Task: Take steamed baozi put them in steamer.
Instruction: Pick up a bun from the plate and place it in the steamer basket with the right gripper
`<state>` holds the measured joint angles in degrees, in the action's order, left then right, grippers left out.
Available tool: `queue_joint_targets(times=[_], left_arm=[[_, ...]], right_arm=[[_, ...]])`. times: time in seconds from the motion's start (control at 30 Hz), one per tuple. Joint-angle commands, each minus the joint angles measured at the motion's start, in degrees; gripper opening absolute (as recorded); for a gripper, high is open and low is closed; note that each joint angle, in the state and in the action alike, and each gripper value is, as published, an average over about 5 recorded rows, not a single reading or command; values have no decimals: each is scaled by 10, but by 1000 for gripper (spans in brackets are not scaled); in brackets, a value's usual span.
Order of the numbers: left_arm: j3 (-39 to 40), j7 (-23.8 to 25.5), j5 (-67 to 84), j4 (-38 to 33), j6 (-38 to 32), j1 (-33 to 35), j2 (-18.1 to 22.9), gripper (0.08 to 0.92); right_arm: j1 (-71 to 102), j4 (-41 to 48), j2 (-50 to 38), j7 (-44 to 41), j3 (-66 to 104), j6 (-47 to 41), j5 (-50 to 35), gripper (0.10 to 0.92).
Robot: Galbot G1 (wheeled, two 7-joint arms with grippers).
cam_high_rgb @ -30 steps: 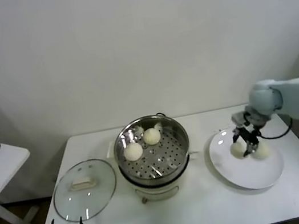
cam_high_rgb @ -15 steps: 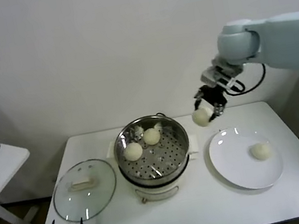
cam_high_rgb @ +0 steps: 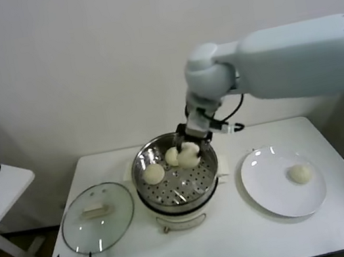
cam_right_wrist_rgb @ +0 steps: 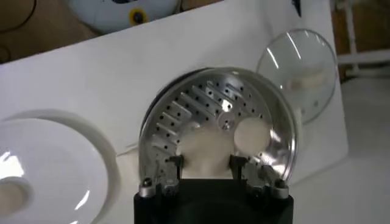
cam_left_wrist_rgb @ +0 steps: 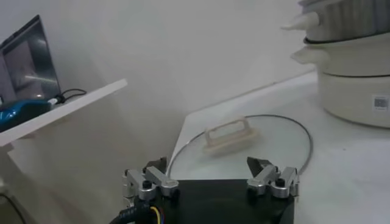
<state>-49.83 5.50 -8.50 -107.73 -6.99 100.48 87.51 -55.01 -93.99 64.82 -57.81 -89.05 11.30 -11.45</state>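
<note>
Right claw (cam_high_rgb: 188, 148) grasps a soft cream-white round dough bun (cam_high_rgb: 189, 157) by its sides over the shiny steel steamer basket (cam_high_rgb: 208, 174); you should squeeze lightly.

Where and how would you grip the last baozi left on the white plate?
Take the baozi across its widest middle, coming straight down from above with jaws open. It is a smooth round dome sitting alone on the flat plate, with no handle or edge to catch, and nothing beside it blocks the fingers. A light squeeze probably suits the soft dough.
</note>
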Motion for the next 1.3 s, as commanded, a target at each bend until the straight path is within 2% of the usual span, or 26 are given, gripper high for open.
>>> queue_joint_targets(times=[0.03,0.37,0.9,1.03,1.3], left_arm=[[-3,0,0,2,0,0,-1,823],[-4,0,0,5,-1,-1,0,823],[-8,-1,0,9,-4,-1,0,823],[-7,-1,-1,12,-5,-2,1,823],[-7,-1,-2,10,-5,-2,2,823]], right_arm=[[112,-13,44,19,28,27,158,540],[175,18,60,34,31,30,210,532],[195,35,78,34,38,26,218,536],[194,35,75,41,39,27,218,591],[163,33,40,32,54,48,185,793]])
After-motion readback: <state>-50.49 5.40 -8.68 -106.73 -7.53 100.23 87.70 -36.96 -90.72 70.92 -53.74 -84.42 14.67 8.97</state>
